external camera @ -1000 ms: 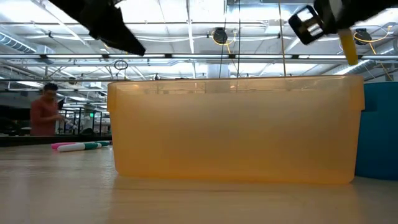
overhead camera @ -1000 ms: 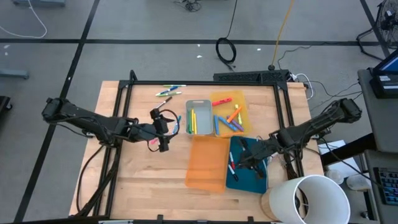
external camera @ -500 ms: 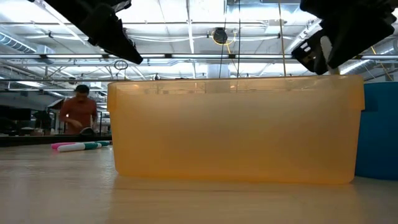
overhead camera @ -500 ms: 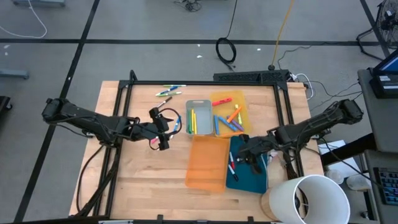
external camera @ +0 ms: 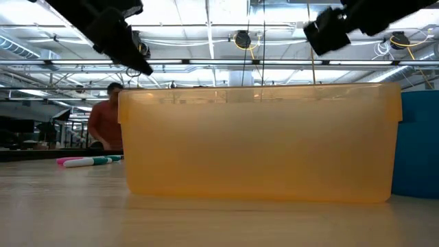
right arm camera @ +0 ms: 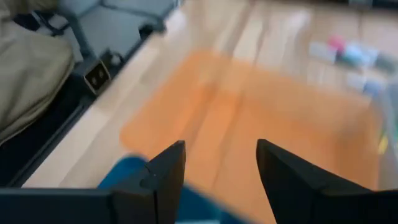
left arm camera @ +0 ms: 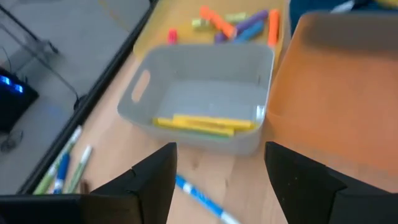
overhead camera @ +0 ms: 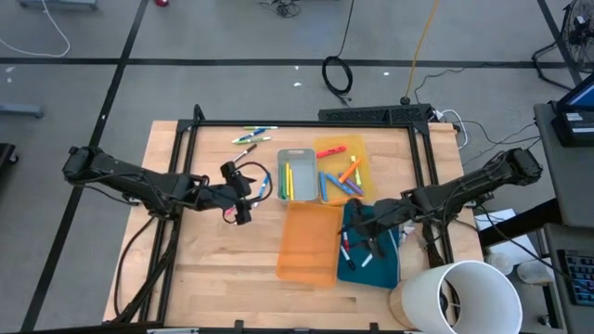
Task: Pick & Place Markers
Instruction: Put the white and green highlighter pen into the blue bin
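Quick note: a second ago my right jaws (overhead camera: 371, 230) were clamped on a yellow marker, and now they stand spread with nothing between them, above the flat teal plastic tray (overhead camera: 388, 269) at 4 o'clock on the wooden counter (overhead camera: 213, 269). I judge that marker is dropped, so one more is placed, though I cannot pick it out for sure. A red-and-white marker (overhead camera: 345, 244) lies flat in that tray, long axis roughly 12 to 6; I cannot tell the cap end. My left jaws (overhead camera: 243, 192) are spread and barely shifted, at 9 o'clock of the grey plastic tray (left arm camera: 205, 93). They hang over a blue-and-white marker (left arm camera: 198, 195) lying flat on the counter, probably the next pick.
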Motion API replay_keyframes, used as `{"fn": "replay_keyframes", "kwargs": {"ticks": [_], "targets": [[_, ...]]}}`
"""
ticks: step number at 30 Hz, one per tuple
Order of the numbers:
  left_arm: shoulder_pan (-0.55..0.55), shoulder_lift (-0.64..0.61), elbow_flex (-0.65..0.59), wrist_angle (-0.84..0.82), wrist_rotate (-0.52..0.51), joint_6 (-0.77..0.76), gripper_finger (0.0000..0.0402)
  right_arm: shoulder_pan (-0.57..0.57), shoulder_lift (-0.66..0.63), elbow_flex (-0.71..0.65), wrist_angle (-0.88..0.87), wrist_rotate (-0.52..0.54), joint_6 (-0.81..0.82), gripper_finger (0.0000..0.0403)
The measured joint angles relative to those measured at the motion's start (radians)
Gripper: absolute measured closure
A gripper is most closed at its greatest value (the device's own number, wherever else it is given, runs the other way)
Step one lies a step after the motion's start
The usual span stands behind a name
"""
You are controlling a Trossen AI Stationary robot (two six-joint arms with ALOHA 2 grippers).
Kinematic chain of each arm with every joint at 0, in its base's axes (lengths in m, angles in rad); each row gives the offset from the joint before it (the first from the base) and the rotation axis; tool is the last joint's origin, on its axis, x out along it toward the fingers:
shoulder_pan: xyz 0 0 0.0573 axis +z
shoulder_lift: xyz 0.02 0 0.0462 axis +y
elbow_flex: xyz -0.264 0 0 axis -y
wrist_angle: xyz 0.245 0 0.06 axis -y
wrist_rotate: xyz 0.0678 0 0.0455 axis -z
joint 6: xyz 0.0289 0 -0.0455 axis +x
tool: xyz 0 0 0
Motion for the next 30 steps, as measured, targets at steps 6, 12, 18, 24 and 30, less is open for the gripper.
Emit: {"fn": "replay_keyframes", "kwargs": {"ticks": [6,12,18,24,30], "targets": [[-0.001,0.0,0.0,-0.207,0.027,-0.227,0.0158,-0.005,0.0,0.0,0.174,0.0,-0.181,0.0219],[0.0,0.0,0.0,-0.418,-0.002,-0.469,0.0158,-0.047,0.0,0.0,0.245,0.0,-0.226,0.0218],[0.044,0.002,-0.055,-0.414,-0.021,-0.619,0.0158,-0.082,0.023,-0.001,0.249,0.0,-0.21,0.0223],[0.154,0.002,-0.164,-0.36,0.15,-0.588,0.0158,-0.093,0.05,-0.001,0.253,-0.002,-0.2,0.0223],[0.238,0.002,-0.237,-0.272,0.182,-0.552,0.0158,-0.093,0.059,-0.001,0.259,-0.003,-0.201,0.0221]]}}
